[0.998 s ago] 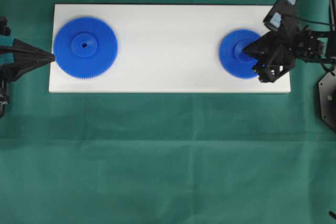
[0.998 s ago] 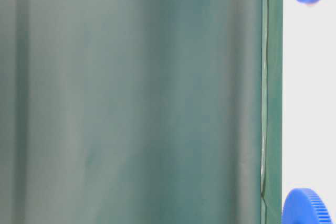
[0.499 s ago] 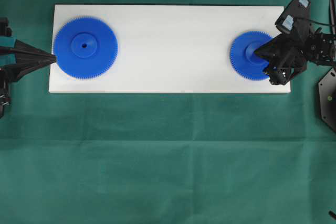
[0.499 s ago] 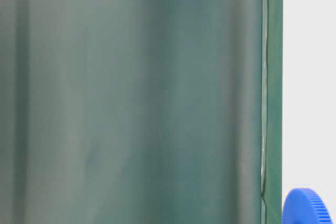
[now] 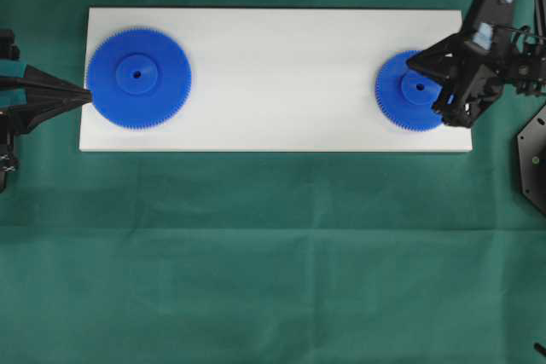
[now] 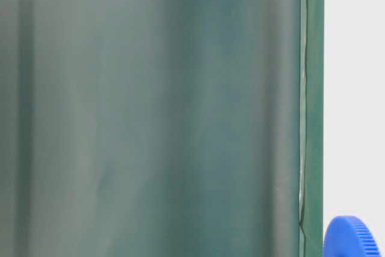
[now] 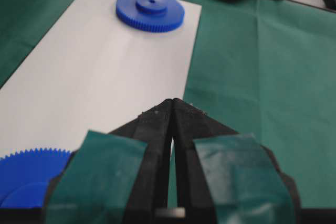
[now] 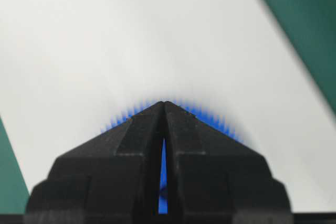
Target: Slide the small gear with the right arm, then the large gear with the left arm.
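The small gear (image 5: 413, 91) is lying flat at the right end of the white board (image 5: 273, 74), close to that end and roughly midway between the far and near long edges. In the left wrist view it (image 7: 150, 11) is seen at the far end of the board. The right gripper (image 5: 415, 64) is positioned over the gear's right and far side, fingers pressed together to a point, nothing held; in the right wrist view the closed tips (image 8: 164, 104) are poised above the blue teeth (image 8: 218, 121). The tips are clear of the gear.

The small gear has already been slid rightward along the board, and the closed tips are now being lifted away from it. For the large gear's slide, which comes next, contact is to be kept low, so that the gear is pushed flat and not tipped. The push line is to be passed through the gear's centre; an off-centre push is likely to spin the gear or steer it toward a long edge.

The large gear (image 5: 138, 78) is resting at the left end of the board. The left gripper (image 5: 85, 94) is held with its closed, empty tips well above the table, only appearing from overhead to meet that gear's left rim.
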Robot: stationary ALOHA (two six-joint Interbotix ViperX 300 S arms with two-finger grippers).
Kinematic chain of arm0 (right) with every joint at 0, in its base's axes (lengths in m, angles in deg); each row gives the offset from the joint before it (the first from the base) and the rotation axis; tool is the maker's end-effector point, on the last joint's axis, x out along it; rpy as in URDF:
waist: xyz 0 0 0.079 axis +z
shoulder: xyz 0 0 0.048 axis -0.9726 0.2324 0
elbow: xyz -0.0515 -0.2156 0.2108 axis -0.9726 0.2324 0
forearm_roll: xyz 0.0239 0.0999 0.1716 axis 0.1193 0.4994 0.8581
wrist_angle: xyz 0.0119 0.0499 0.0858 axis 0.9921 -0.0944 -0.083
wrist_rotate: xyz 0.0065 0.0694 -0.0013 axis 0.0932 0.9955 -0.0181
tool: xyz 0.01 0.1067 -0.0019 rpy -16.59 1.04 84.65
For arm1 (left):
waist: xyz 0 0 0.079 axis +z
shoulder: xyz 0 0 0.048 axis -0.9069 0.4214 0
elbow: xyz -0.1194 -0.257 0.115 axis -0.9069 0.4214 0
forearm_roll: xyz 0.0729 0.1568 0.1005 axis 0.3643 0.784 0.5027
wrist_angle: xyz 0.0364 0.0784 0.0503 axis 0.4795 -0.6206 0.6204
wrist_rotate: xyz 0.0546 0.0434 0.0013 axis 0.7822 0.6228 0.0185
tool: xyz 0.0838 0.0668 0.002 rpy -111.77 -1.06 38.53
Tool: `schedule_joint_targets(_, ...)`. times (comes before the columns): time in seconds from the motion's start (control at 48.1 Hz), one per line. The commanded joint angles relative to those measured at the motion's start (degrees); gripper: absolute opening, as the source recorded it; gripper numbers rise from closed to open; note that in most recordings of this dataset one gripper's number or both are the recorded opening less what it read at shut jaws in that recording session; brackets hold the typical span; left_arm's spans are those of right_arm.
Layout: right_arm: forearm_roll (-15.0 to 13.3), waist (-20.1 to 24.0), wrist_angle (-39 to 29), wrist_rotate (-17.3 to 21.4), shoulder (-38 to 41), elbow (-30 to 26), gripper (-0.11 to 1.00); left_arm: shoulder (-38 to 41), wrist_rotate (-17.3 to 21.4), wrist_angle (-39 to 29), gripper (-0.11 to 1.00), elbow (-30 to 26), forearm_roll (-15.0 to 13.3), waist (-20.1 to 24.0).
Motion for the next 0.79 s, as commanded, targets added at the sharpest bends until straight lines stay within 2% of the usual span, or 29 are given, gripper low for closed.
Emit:
schedule_joint_targets(0.0, -1.8, 0.0, 2.3, -0.3, -2.7, -1.3, 0.50, 0.6, 0.0, 0.6, 0.00, -0.9, 0.0, 0.1)
schedule_joint_targets(0.208, -2.7, 0.0, 9.6, -0.2, -8.7, -0.7, 0.50, 0.6, 0.0, 0.7, 0.00, -1.1, -0.1, 0.1)
schedule_joint_targets(0.541, -2.7, 0.4, 14.4, 0.1, -14.1, 1.8, 0.50, 0.6, 0.0, 0.8, 0.00, -1.4, -0.1, 0.4)
schedule_joint_targets(0.769, -2.6, 0.4, 14.9, 0.2, -15.9, 3.2, 0.50, 0.7, 0.0, 0.4, 0.00, -2.0, -0.1, 5.0)
